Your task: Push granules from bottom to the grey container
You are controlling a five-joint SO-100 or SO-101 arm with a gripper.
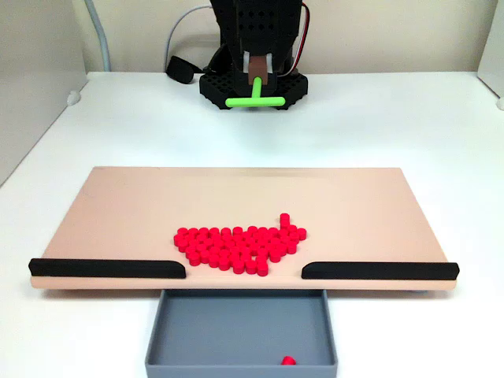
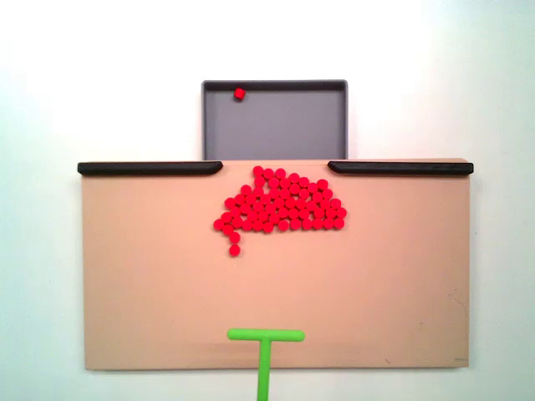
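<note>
Dozens of granules [image 2: 280, 203] clustered on tan board [image 2: 167, 284], white table [image 1: 394, 118]

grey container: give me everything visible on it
The grey container is a shallow rectangular tray of matte grey plastic with low walls and a flat floor. In both fixed views it sits level on the white table, butted against the tan board's edge, lined up with the gap between the two black strips. Its board-side edge looks open or lower. One red granule lies inside, against the far wall; the rest of the floor is bare.
</note>
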